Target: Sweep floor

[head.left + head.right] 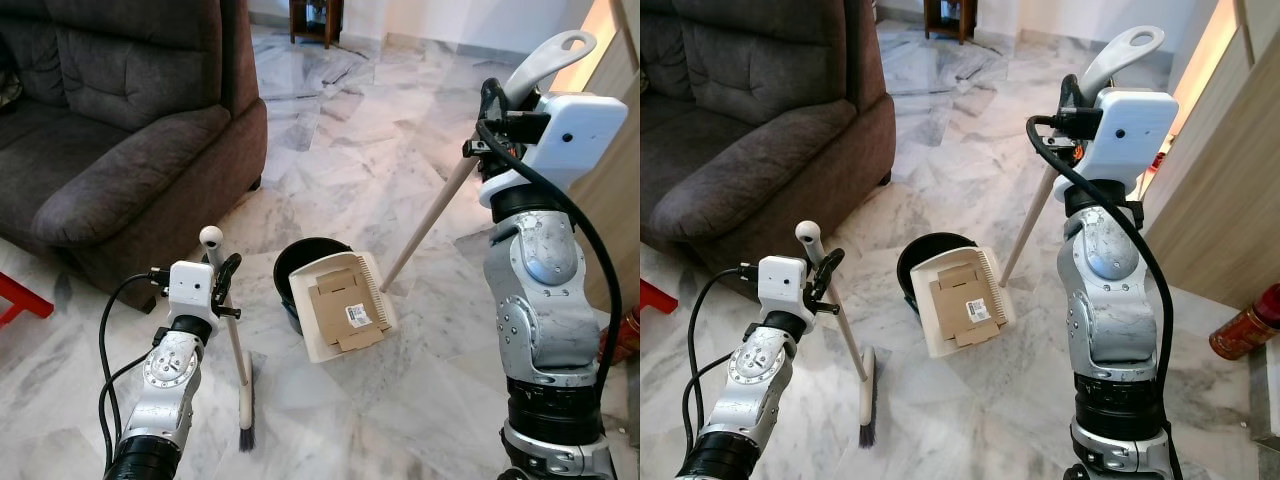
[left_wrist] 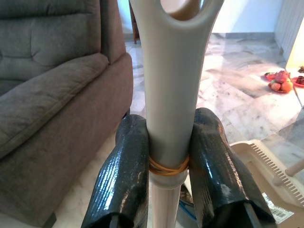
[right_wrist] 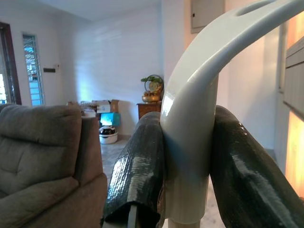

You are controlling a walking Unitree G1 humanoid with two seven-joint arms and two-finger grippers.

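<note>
Left gripper (image 1: 226, 275) with broom (image 1: 240, 385) on marble floor (image 1: 380, 150) beside sofa (image 1: 110, 130).

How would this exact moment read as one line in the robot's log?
left gripper: shut on broom | right gripper: shut on dustpan handle | dustpan: holds cardboard, over black bin

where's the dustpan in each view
Left eye: dustpan at centre, tipped over the black bucket.
Right eye: centre, same pose.
Left wrist: its rim at the lower right corner.
Right wrist: just its handle, between the fingers.
Shared landmark: grey sofa.
</note>
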